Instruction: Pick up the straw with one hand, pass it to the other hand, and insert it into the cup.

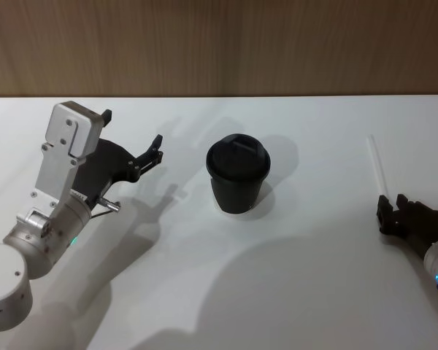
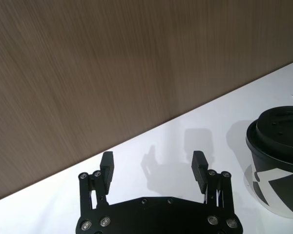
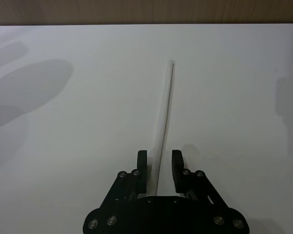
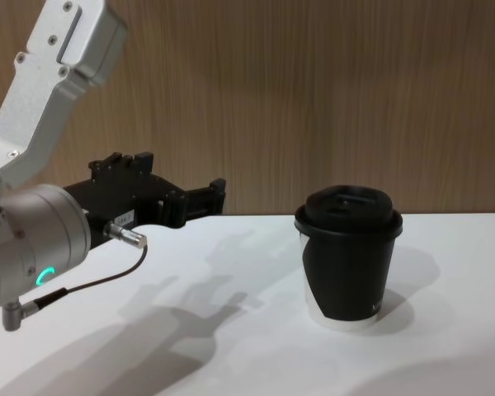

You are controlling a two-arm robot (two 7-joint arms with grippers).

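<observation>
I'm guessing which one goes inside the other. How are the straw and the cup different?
The straw is thin and white; the cup is wide and black. The straw lies flat on the table; the cup stands upright. The straw sits between the right gripper's open fingers; the cup stands free, beside the open left gripper. Both rest on the white table.

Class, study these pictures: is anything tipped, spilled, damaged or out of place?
Nothing stands out. The cup stands upright, lid on. The straw lies straight on the table, its near end between the open fingers of the right hand. The left hand hangs open left of the cup.
</observation>
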